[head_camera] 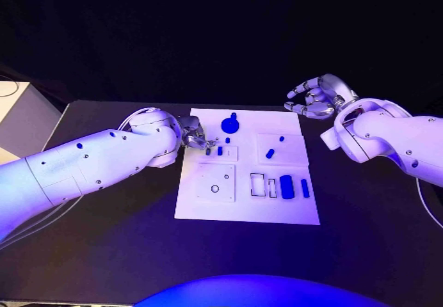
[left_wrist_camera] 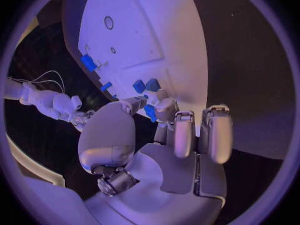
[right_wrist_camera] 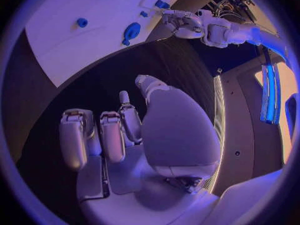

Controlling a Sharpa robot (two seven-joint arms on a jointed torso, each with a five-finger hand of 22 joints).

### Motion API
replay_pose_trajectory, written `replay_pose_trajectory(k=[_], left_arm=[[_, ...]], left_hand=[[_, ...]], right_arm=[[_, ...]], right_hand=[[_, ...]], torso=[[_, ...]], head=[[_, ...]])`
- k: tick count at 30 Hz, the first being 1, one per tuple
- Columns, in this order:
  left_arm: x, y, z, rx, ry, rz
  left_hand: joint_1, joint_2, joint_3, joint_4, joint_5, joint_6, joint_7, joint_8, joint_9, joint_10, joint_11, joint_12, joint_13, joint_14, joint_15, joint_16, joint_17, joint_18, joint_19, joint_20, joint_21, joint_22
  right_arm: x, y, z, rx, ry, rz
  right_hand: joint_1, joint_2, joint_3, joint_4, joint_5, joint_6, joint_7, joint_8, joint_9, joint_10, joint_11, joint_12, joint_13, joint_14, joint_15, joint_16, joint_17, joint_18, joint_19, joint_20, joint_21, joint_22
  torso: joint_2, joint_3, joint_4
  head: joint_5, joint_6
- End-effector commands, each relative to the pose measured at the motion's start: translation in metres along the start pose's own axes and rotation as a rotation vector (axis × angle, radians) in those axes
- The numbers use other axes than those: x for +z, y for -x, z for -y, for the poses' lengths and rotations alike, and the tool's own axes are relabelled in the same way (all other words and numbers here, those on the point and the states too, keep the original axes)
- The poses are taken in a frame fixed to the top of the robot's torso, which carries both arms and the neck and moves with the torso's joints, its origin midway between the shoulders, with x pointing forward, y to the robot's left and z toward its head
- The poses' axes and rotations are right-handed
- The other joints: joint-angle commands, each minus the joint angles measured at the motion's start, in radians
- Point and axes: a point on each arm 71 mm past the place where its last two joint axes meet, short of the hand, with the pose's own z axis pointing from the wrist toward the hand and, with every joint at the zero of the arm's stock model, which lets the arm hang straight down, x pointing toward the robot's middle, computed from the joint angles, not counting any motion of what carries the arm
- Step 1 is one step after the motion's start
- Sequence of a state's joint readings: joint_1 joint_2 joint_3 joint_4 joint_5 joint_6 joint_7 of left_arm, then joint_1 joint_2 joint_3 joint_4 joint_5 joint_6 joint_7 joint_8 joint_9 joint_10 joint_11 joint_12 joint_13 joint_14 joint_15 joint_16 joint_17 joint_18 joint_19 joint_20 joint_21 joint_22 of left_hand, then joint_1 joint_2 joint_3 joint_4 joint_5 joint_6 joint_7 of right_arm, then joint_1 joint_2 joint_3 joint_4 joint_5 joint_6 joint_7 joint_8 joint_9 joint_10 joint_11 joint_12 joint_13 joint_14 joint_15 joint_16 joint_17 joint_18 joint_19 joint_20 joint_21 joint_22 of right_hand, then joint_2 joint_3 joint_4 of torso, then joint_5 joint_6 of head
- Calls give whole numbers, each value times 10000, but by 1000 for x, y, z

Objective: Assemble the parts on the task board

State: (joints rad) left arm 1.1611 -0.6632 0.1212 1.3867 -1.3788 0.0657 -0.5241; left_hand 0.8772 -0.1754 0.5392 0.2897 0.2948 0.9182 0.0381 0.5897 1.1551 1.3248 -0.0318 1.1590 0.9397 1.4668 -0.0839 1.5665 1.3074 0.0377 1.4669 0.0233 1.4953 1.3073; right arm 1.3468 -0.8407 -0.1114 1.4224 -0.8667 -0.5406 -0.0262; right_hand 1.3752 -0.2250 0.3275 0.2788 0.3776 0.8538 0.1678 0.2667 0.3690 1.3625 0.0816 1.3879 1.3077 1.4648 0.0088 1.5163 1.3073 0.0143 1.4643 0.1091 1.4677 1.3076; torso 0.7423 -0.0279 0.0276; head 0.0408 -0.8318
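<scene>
The white task board (head_camera: 248, 204) lies mid-table. My left hand (head_camera: 194, 139) is over its left edge. In the left wrist view the thumb and a finger hold no blue part. Two small blue parts (head_camera: 214, 151) stand right beside those fingers, and a tiny one (head_camera: 227, 140) sits further back. A blue knob (head_camera: 231, 121), a blue peg (head_camera: 269, 153) and two long blue blocks (head_camera: 294, 187) sit elsewhere on the board. My right hand (head_camera: 315, 96) hovers off the board's far right corner and holds nothing (right_wrist_camera: 125, 130).
A small ring (head_camera: 215, 188) marks the square panel at the board's near left. A pale box (head_camera: 18, 115) stands beyond the table's left edge. Bare black table (head_camera: 111, 243) runs along the front and both sides of the board.
</scene>
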Motion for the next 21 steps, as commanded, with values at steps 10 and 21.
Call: replay_pose_trajectory(k=[10, 21], left_arm=[[-10, 28, 3, -3678, -746, 185], [-6, 34, 16, -3383, -2869, 1244]], left_hand=[[81, -44, -662, 25, 57, -989, 552, -1062, -827, -1998, 504, -2480, -3010, 616, 395, -812, 1661, 280, -559, 303, -1200, 129], [3851, -209, 234, -916, 6, -2122, 1271, -2088, -2847, -4306, 1220, -3991, -4175, -1757, 1049, -3906, -1592, 1189, -3267, 929, -5285, -4084]], right_arm=[[0, -2, 0, -92, 128, -76], [1, -1, 2, -99, 119, 19]], right_hand=[[-14, -35, 64, -5, 53, -76, -21, 48, 17, -57, -13, -48, 478, 764, -63, -43, 1494, 107, 629, -53, -43, 1961], [-16, -38, 75, -5, 60, -77, -20, 50, 18, -131, -13, -112, 404, 754, -63, -65, 1455, 119, 609, -54, -94, 1930]], torso=[[-21, 8, 23], [-9, 0, 26]], head=[[-6, 110], [-55, 289]])
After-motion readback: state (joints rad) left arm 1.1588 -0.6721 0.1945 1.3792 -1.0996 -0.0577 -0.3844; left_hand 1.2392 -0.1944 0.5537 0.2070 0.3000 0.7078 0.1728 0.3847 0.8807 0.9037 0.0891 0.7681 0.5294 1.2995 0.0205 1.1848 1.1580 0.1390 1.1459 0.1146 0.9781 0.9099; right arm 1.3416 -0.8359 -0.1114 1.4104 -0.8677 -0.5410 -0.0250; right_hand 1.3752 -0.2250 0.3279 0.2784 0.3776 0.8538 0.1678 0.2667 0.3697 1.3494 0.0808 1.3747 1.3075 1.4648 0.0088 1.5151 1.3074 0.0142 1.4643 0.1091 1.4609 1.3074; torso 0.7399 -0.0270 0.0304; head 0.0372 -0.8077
